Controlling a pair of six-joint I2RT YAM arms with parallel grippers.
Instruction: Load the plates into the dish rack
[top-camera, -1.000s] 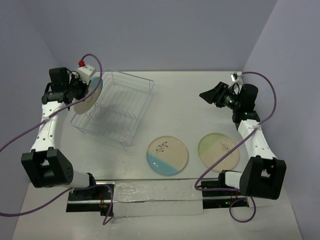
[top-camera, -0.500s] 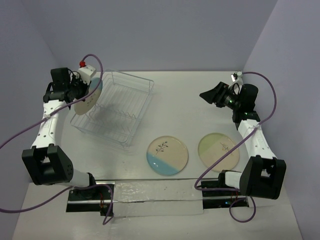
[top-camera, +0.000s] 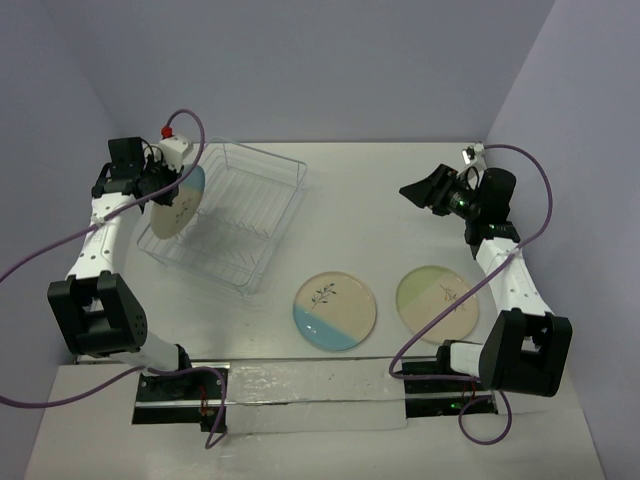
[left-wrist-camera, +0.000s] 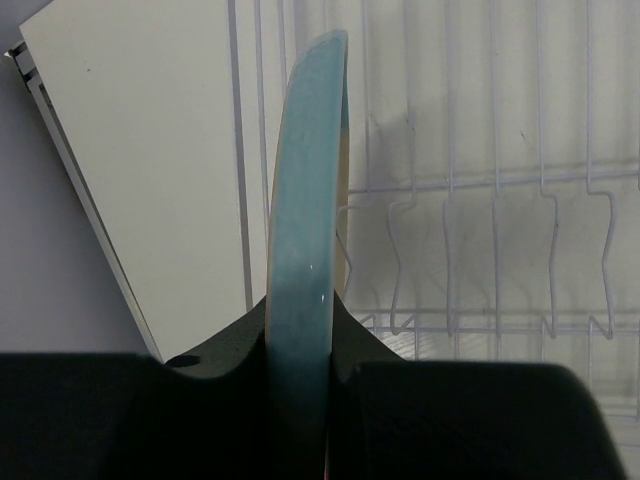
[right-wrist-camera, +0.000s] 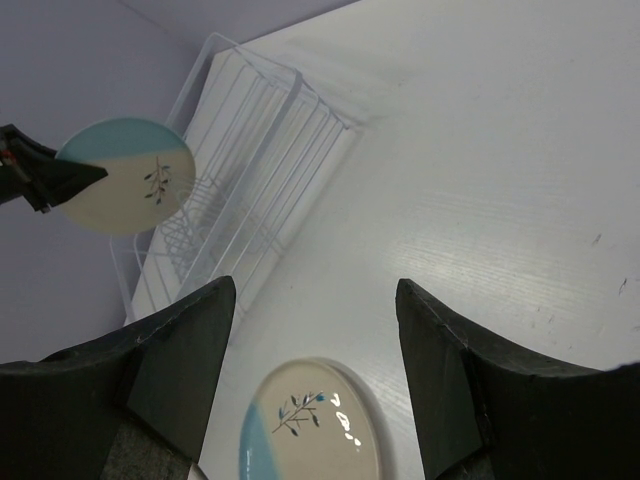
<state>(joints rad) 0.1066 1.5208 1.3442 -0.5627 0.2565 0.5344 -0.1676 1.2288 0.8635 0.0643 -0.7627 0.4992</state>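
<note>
0 of 3 racked: left gripper (top-camera: 158, 184) clamps one blue-segment plate (top-camera: 180, 202) on edge over the dish rack (top-camera: 240, 215) left rim; second blue-segment plate (top-camera: 335, 310) and green-segment plate (top-camera: 437, 303) lie on the table (top-camera: 370, 215), right gripper (top-camera: 418, 190) agape, empty.

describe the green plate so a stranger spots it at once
Start at the wire dish rack at the left rear of the table. Two plates lie flat to its front right; the green plate is the right-hand one. Its segment is pale green, whereas the blue plate beside it has light blue.

Left gripper (top-camera: 160, 186) tight (right gripper (right-wrist-camera: 315, 300) agape)
</note>
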